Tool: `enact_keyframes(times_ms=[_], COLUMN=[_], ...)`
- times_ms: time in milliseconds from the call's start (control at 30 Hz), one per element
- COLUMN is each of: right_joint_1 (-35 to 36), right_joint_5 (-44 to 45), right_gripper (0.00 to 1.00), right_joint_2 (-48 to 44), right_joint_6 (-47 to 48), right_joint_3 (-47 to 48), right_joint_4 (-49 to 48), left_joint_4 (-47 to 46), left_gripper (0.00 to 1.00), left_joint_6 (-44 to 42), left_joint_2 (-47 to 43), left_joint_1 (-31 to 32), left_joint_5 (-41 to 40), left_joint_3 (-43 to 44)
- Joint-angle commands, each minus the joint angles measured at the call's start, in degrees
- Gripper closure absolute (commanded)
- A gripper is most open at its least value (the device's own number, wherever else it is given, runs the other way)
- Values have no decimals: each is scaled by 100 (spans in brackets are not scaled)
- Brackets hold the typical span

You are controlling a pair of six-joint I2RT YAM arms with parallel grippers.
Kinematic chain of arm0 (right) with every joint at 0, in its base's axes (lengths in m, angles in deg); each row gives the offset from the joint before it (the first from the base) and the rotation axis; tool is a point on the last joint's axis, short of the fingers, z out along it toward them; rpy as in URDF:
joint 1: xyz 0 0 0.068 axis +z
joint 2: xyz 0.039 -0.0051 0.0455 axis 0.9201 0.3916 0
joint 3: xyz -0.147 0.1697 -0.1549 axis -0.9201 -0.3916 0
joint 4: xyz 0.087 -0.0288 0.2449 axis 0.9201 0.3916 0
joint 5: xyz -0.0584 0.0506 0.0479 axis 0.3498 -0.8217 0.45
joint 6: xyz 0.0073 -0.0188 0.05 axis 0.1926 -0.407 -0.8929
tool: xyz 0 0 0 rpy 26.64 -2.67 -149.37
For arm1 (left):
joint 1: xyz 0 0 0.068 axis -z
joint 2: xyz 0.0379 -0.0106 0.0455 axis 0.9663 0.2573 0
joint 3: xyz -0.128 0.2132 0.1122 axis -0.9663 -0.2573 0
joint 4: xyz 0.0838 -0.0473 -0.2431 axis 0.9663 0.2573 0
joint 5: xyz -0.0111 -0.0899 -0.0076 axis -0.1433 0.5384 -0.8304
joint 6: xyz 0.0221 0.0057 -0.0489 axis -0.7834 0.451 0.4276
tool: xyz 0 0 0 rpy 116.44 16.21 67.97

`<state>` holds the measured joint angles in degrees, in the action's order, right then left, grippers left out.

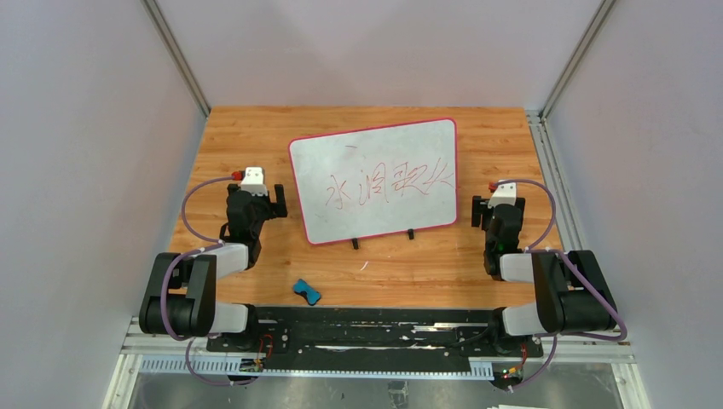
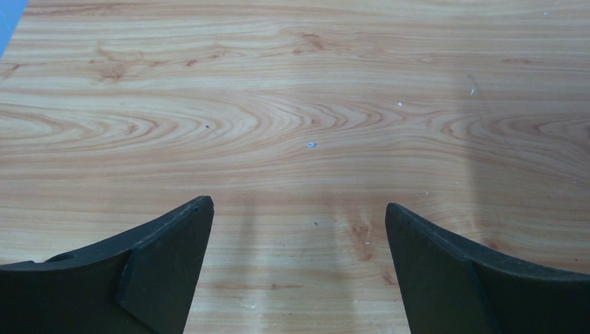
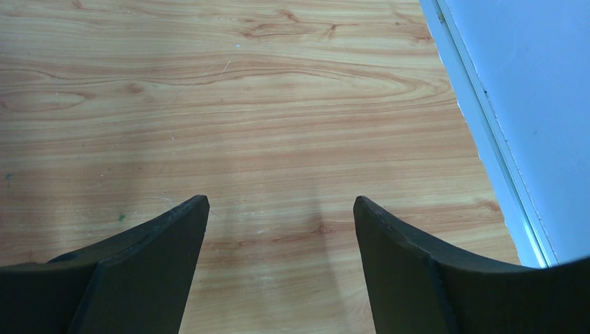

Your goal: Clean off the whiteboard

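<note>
Both pincers, left (image 2: 299, 229) and right (image 3: 282, 223), spread, empty; whiteboard (image 1: 375, 179) scribbles illegible.

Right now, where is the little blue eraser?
In the top view, the eraser lies on the table near its front edge, left of centre, just below the whiteboard and nearer the left gripper. Neither wrist view shows it.
</note>
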<state>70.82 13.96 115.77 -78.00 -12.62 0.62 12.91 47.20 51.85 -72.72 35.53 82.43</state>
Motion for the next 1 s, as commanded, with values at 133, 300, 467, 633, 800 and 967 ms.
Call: enact_keyframes(times_ms=[133,300,467,633,800,967], right_joint_1=[-1,15,15,14,59,69], right_joint_5=[-6,95,272,222,78,74], right_gripper=[24,27,31,31,32,32], right_joint_2=[-34,-74,-642,-920,-554,-604], right_joint_6=[53,78,-56,-55,75,62], right_joint_3=[-20,-37,553,353,232,224], right_joint_4=[-174,-291,1338,1186,671,730], left_joint_4=[-190,-190,-190,-190,-189,-190], left_gripper=[2,2,2,2,2,2], left_joint_6=[-72,-68,-70,-74,-74,-73], left_joint_2=[34,34,35,35,35,34], left_joint_1=[18,18,18,18,18,18], left_joint_5=[-12,-14,-15,-14,-14,-14], left_joint_3=[132,136,135,136,133,135])
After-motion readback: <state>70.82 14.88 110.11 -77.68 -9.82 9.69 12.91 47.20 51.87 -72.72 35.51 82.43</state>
